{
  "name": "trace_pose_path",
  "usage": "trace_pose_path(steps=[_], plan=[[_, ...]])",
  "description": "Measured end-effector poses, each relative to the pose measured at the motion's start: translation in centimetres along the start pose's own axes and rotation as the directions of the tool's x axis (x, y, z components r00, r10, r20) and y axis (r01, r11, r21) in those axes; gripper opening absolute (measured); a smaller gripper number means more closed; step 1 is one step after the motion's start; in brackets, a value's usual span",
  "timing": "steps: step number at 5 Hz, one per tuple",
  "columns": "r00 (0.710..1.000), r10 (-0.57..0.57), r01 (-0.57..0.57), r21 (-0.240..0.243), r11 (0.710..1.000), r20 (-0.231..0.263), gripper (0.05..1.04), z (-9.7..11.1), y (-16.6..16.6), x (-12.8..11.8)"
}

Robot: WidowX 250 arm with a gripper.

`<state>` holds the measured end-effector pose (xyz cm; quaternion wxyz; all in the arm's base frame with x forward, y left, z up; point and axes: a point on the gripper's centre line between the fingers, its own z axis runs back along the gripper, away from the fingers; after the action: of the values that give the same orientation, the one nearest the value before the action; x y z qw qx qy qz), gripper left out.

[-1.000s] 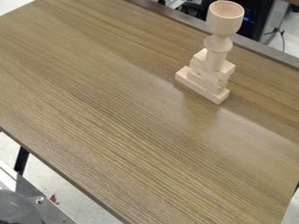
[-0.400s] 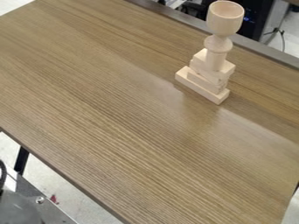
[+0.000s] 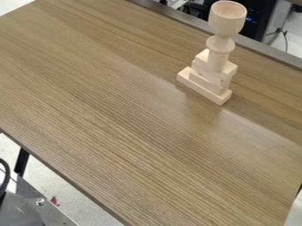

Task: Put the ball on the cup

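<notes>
While the small blue marks [image 3: 252,20] on the dark case [image 3: 259,30] behind the bench [image 3: 118,110] may be lights or writing, they are too small to read. The bench's long left edge slants from the left side of the view down to the bottom, above pale floor [image 3: 80,196], and a grey strip [image 3: 268,55] borders the far edge. The wooden cup [image 3: 227,24] stands upright near that strip, mouth up, on a turned stem [image 3: 218,60] whose foot meets a small stack of blocks. A long flat block [image 3: 203,90] lies lowest, on the bench, near the upper right. A broad stretch of brown grain runs between this stack and the left edge. The cup's bowl hides its own outer far side, and how deep the hollow goes is hard to make out. At the lower left, the view cuts off a metal plate [image 3: 50,216] with a screw [image 3: 40,201], a dark rounded part [image 3: 17,212] and a curved black cable [image 3: 6,174]. Whether the claw is wide, narrow or holding something, I cannot tell
</notes>
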<state>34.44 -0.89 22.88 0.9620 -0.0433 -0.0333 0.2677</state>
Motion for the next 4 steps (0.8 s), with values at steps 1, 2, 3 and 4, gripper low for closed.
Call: trace_pose_path(steps=[1, 2, 3, 4], plan=[[0.999, -0.035, 0.035, -0.004, 0.999, -0.014, 0.797, -0.8, -0.9, -0.7], [0.998, -0.06, 0.06, -0.011, 0.998, -0.011, 0.797, -1.1, -1.4, -0.9], [0.997, -0.077, 0.077, -0.008, 0.997, -0.019, 0.797, -2.0, -2.0, -0.8], [0.996, -0.084, 0.084, -0.002, 0.996, -0.034, 0.797, -3.0, -2.4, -0.6]])
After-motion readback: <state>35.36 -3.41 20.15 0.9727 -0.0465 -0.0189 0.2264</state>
